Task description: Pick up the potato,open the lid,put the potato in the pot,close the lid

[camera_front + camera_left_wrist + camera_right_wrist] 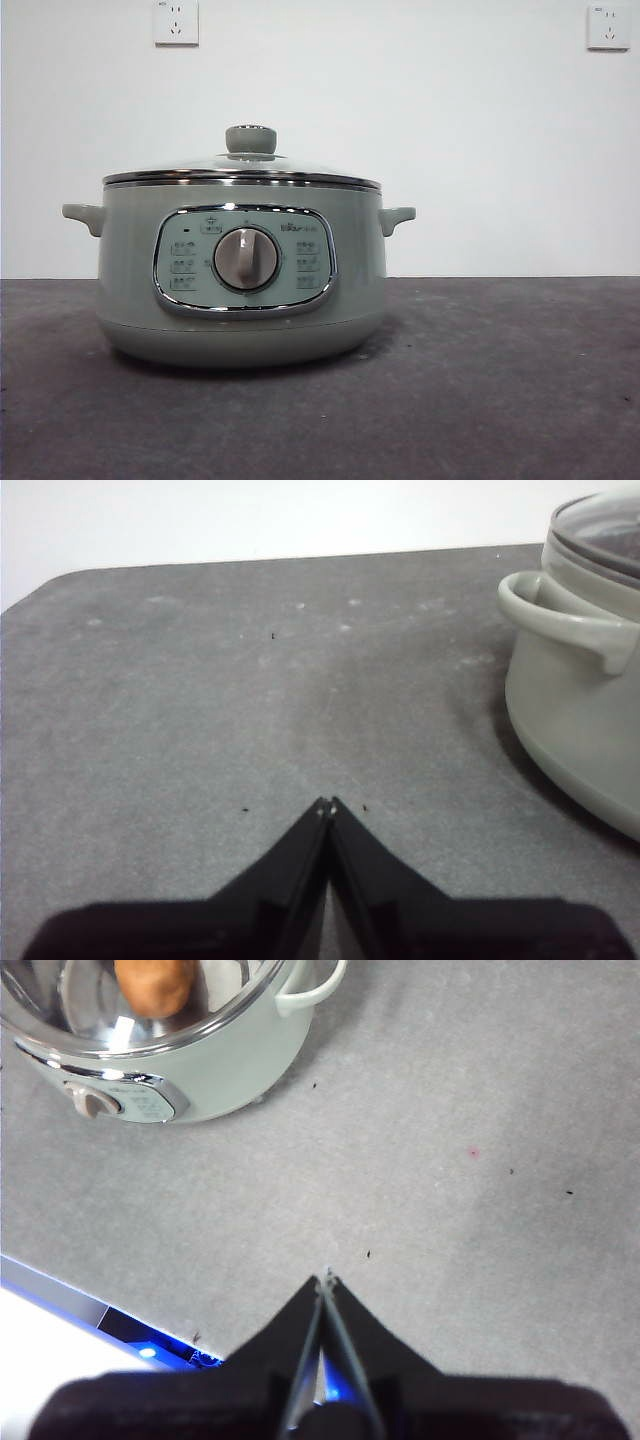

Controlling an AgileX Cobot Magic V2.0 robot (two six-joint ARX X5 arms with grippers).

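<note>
Nearest, left gripper and right gripper, jaws together and empty, hung over bare table clear of the pot; farther, lid seated, potato visible inside; risk judged slight, a lid nudged askew by an arm.

We see a dark grey table with a matte, faintly mottled top, stretching across the foreground under even light. Behind it stands a plain white wall. Two white power sockets are fixed high on that wall, well apart: one socket toward the left, another socket at the far right edge. Up close, we find small dark specks scattered on the tabletop, and one tiny pink spot. A blue glow shows just beyond the table's edge.
</note>
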